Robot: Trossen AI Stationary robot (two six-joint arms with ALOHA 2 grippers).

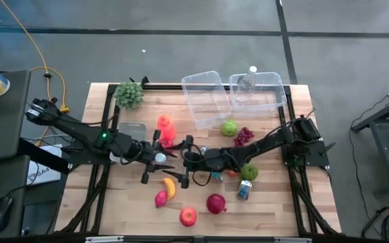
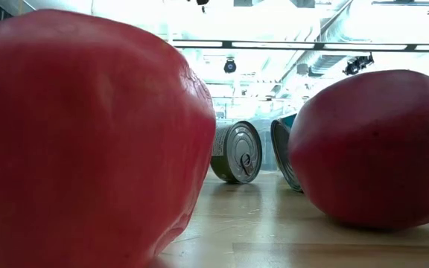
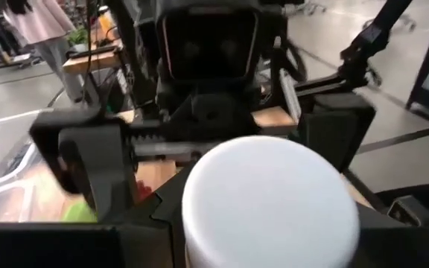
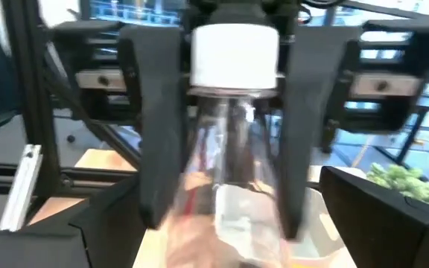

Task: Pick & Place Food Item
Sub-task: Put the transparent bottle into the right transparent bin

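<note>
Wooden table [image 1: 275,202] seen from above. At near edge, red apple [image 1: 188,216] and dark red fruit [image 1: 215,202] are laid, banana [image 1: 170,187] and can [image 1: 245,190] just behind. At table middle, clear bottle [image 4: 233,171] with white cap [image 3: 267,201] is pinched by left gripper [image 1: 166,156]. Right gripper [image 1: 184,159] is placed just beside, facing it, fingers spread wide, bottle not touched. Farther, green apple [image 1: 229,127] and grapes [image 1: 243,136] are seen, then two clear containers [image 1: 204,101] at far edge.
</note>
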